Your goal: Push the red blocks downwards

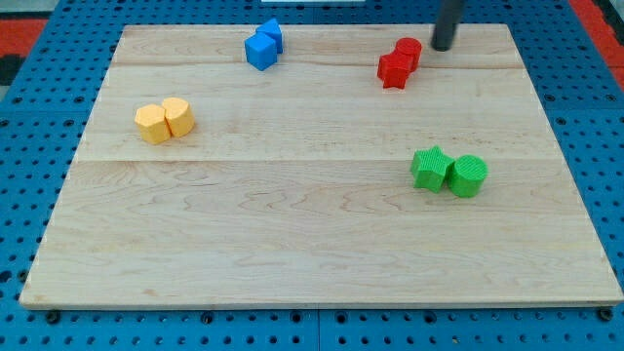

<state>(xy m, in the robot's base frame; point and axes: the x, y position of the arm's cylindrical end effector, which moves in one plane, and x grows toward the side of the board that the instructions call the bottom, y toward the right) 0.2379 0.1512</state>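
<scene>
Two red blocks touch each other near the view's top right: a star-like one (393, 70) lower left and a cylinder-like one (409, 51) upper right. My tip (443, 45) is on the board just to the right of the upper red block, a small gap apart, and slightly above its level. The dark rod runs up out of the view's top edge.
Two blue blocks (263, 45) sit together at the top centre-left. Two yellow blocks (164, 120) sit together at the left. A green star-like block (430, 168) and a green cylinder (468, 175) sit together at the right. The wooden board (292, 253) lies on a blue pegboard.
</scene>
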